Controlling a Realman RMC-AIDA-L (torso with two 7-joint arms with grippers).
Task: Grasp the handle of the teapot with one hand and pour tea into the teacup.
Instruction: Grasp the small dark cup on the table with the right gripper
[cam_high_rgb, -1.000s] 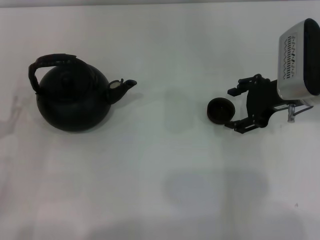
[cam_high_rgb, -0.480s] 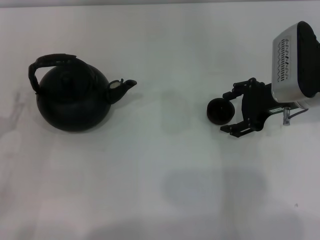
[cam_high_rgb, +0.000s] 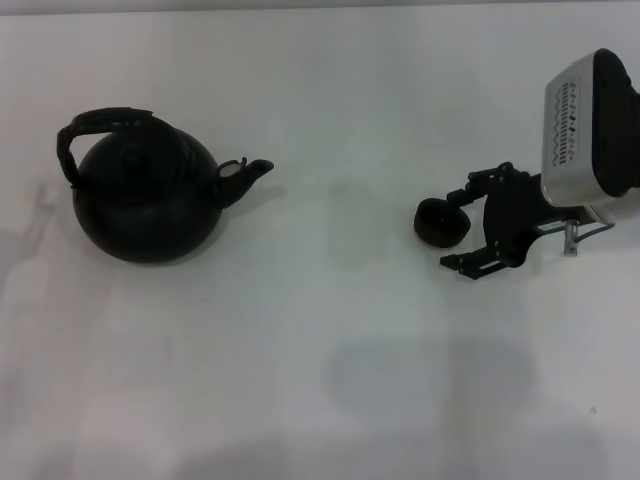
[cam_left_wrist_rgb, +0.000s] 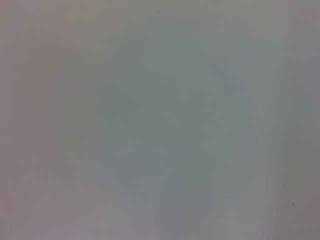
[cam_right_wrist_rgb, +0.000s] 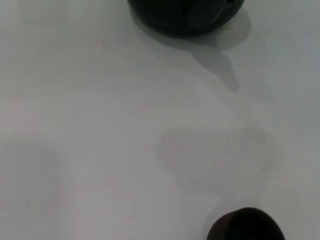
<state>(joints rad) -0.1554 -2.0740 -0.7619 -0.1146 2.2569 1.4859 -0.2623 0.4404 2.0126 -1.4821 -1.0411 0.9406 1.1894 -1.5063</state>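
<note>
We see a plain white counter (cam_high_rgb: 320, 360) filling the head view from edge to edge. Soft grey shadows lie on it, the largest a broad patch (cam_high_rgb: 430, 380) toward the near side. In the right wrist view we find one tiny speck (cam_right_wrist_rgb: 103, 42) on the surface. The left wrist view gives us only a blank pale expanse.

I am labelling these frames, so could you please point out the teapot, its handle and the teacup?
teapot (cam_high_rgb: 145, 215): head view, on its round belly.
handle (cam_high_rgb: 68, 155): head view, on the arch's left side.
teacup (cam_high_rgb: 438, 222): head view, on its dark body.
</note>
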